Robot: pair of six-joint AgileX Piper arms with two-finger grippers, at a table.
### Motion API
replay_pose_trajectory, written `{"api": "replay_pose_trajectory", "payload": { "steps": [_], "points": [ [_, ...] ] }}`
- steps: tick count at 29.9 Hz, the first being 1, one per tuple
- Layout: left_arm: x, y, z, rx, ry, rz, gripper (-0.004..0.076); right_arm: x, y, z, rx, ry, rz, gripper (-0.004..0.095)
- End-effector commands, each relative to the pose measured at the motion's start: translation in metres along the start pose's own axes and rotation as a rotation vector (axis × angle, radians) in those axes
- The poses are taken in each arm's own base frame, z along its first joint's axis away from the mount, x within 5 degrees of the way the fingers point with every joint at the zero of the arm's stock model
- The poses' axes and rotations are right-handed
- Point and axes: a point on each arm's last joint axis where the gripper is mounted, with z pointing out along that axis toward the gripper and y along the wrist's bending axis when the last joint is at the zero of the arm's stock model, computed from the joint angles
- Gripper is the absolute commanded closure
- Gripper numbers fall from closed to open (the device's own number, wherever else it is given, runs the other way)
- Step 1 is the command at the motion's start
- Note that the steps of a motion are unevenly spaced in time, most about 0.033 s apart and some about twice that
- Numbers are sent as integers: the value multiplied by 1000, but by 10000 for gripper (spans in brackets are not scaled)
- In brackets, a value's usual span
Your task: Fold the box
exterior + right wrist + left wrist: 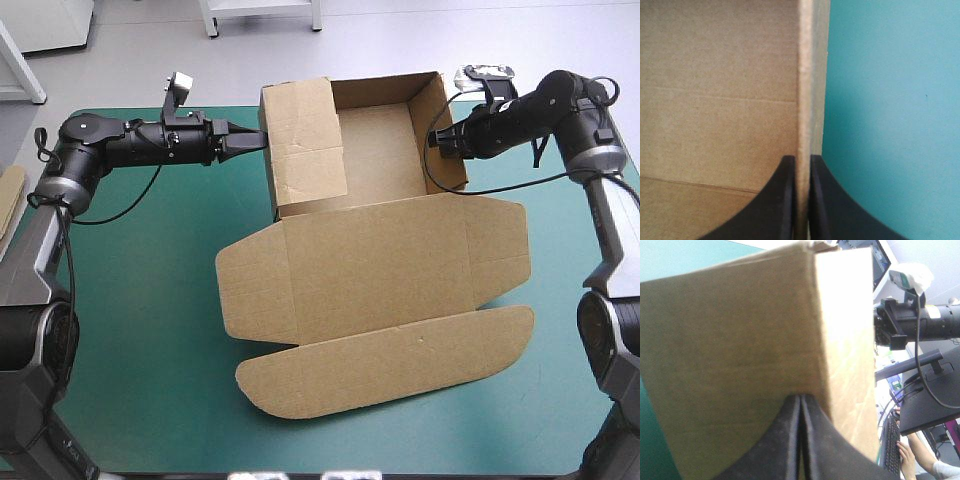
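The brown box (375,265) lies on the teal-green cover with its tray (378,140) at the back, walls raised, and the lid spread flat toward the front. A broad panel (305,140) of the left wall leans over the tray's inside. My left gripper (258,139) is at the top edge of that left wall; in its own view the black fingers (801,400) are shut with nothing between them, against the board's (740,355) face. My right gripper (437,140) is shut on the tray's right wall (805,75), whose edge runs between its fingers (802,162).
A long rounded flap (400,360) lies flat at the lid's front edge, near the table's front. Another piece of brown board (10,195) shows at the table's left edge. Bare teal-green cover (140,330) lies left and right of the lid.
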Motion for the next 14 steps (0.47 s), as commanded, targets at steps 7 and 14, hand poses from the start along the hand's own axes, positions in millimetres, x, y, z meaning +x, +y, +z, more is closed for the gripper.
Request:
{"api": "replay_pose_trajectory", "payload": {
  "steps": [7, 14],
  "points": [
    [1, -39, -10, 65, 43, 5, 664, -11, 21, -23, -32, -109, -15, 911],
    [-1, -43, -11, 106, 17, -11, 274, -11, 25, -19, -22, -104, -26, 911]
  ]
}}
